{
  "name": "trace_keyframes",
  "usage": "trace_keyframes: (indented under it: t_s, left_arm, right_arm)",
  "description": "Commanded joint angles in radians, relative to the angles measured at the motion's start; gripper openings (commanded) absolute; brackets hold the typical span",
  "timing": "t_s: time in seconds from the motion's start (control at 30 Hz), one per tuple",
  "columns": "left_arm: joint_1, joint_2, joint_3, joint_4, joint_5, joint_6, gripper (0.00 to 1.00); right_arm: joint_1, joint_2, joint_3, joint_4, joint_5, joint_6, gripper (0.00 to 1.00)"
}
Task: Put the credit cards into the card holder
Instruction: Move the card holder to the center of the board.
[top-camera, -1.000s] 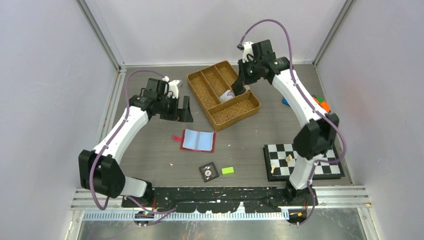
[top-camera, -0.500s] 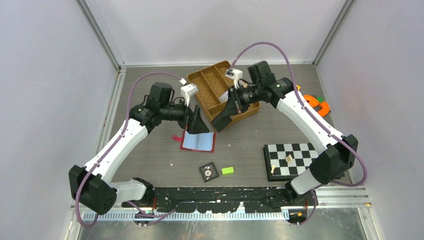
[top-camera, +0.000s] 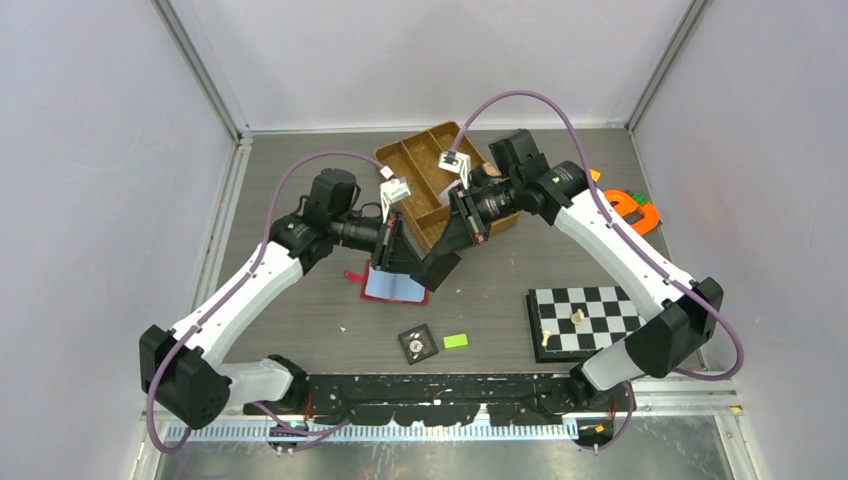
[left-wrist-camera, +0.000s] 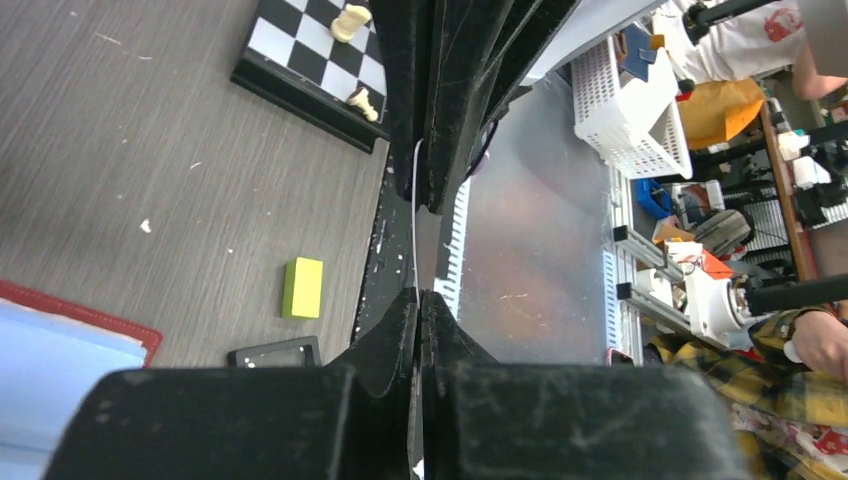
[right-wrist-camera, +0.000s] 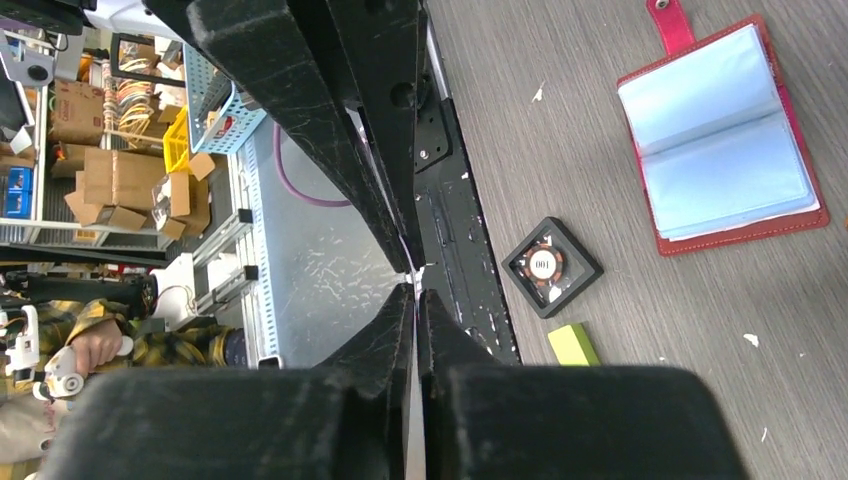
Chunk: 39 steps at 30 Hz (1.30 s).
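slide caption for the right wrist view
Right gripper meets left gripper on an edge-on credit card; card holder lies open

Left gripper (top-camera: 410, 265) and right gripper (top-camera: 437, 265) stood tip to tip over the right page of the open card holder (top-camera: 385, 288). A credit card (left-wrist-camera: 414, 220) was pinched edge-on between them, closing that side from above. Woven tray (top-camera: 405, 165) crowded just behind; black tile (top-camera: 417, 343) and green block (top-camera: 455, 341) lay near in front; open table (top-camera: 300, 290) left of the holder.

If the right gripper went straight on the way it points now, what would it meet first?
The left gripper: its fingers point back at the right gripper, nearly tip to tip, with a thin card edge running between them. Depth is hard to judge.
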Motion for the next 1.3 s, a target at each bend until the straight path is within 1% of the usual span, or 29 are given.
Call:
trace_keyframes:
  t_s: [0.0, 0.03, 0.07, 0.1, 0.13, 0.2, 0.27, 0.37, 0.43, 0.57, 0.67, 0.77, 0.83, 1.07, 1.2, 1.27]
  left_arm:
    - [-0.021, -0.012, -0.027, 0.162, 0.132, -0.094, 0.0]
    - [-0.021, -0.015, -0.035, 0.196, 0.14, -0.118, 0.0]
    - [-0.021, -0.022, -0.045, 0.223, 0.139, -0.141, 0.0]
    - [-0.021, -0.029, -0.051, 0.242, 0.124, -0.152, 0.0]
    - [-0.021, -0.038, -0.056, 0.25, 0.104, -0.155, 0.0]
    - [-0.02, -0.054, -0.067, 0.261, 0.056, -0.16, 0.0]
    - [-0.017, -0.07, -0.085, 0.291, -0.016, -0.185, 0.0]
    - [0.003, -0.102, -0.127, 0.385, -0.063, -0.243, 0.0]
    - [0.02, -0.123, -0.15, 0.438, -0.088, -0.277, 0.0]
    - [0.065, -0.168, -0.186, 0.5, -0.146, -0.319, 0.0]
    - [0.088, -0.186, -0.213, 0.54, -0.167, -0.346, 0.0]
    - [0.094, -0.189, -0.224, 0.565, -0.164, -0.363, 0.0]
    - [0.094, -0.184, -0.225, 0.568, -0.158, -0.364, 0.0]
    - [0.094, -0.178, -0.227, 0.571, -0.145, -0.367, 0.0]
    - [0.094, -0.171, -0.227, 0.571, -0.143, -0.367, 0.0]
    - [0.094, -0.169, -0.227, 0.566, -0.147, -0.362, 0.0]
  right_arm:
    - [0.0, -0.044, 0.012, 0.06, -0.002, 0.032, 0.2]
    - [-0.001, -0.052, 0.01, 0.075, 0.029, 0.047, 0.34]
    - [-0.002, -0.063, 0.005, 0.09, 0.066, 0.061, 0.46]
    - [-0.003, -0.087, -0.008, 0.12, 0.141, 0.088, 0.55]
    - [-0.006, -0.115, -0.03, 0.156, 0.224, 0.114, 0.62]
    - [-0.014, -0.175, -0.087, 0.224, 0.301, 0.131, 0.69]
    - [-0.023, -0.228, -0.141, 0.304, 0.338, 0.181, 0.75]
    - [-0.028, -0.32, -0.253, 0.425, 0.408, 0.271, 0.78]
    - [-0.029, -0.368, -0.325, 0.516, 0.423, 0.336, 0.79]
    - [-0.03, -0.416, -0.442, 0.656, 0.437, 0.43, 0.79]
    - [-0.029, -0.413, -0.51, 0.771, 0.383, 0.526, 0.77]
    - [-0.027, -0.404, -0.585, 0.94, 0.335, 0.633, 0.73]
    - [-0.018, -0.396, -0.622, 1.016, 0.322, 0.675, 0.69]
    - [0.0, -0.354, -0.644, 1.145, 0.3, 0.742, 0.53]
    - [0.015, -0.315, -0.643, 1.21, 0.278, 0.78, 0.41]
    - [0.022, -0.301, -0.643, 1.218, 0.272, 0.786, 0.31]
